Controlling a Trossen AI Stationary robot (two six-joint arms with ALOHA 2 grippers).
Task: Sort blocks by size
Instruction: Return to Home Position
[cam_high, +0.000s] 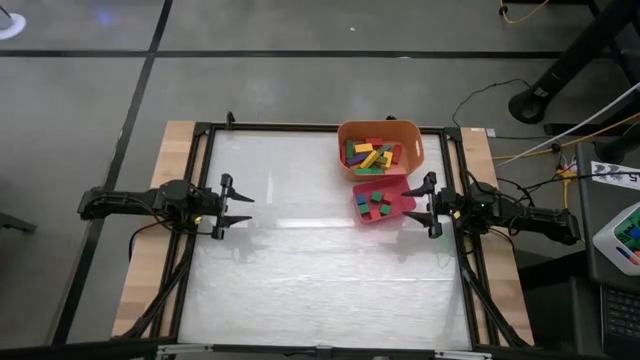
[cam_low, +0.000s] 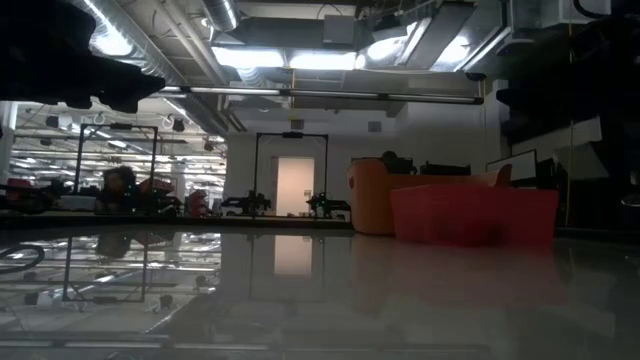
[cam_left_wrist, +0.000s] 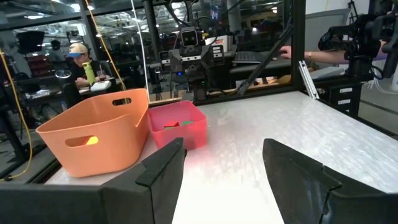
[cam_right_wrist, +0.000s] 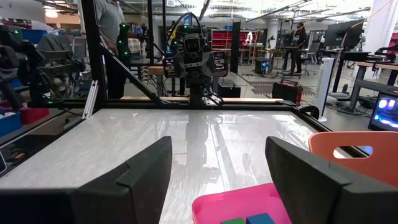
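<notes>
Long bar blocks (cam_high: 371, 155) in yellow, green, red and purple lie in the orange bin (cam_high: 408, 130) at the table's far right. Small cube blocks (cam_high: 377, 203) in green, red and blue lie in the pink-red tray (cam_high: 404, 206) just in front of the bin. My left gripper (cam_high: 243, 210) is open and empty at the table's left edge. My right gripper (cam_high: 417, 205) is open and empty at the right edge, its fingers beside the tray. The tray also shows in the right wrist view (cam_right_wrist: 211, 208) and the left wrist view (cam_left_wrist: 193, 127).
A dark metal frame (cam_high: 330, 127) runs round the white table top (cam_high: 320, 280). The bin and tray stand together at the far right; the bin also shows in the left wrist view (cam_left_wrist: 93, 140). People sit and stand in the room beyond the table.
</notes>
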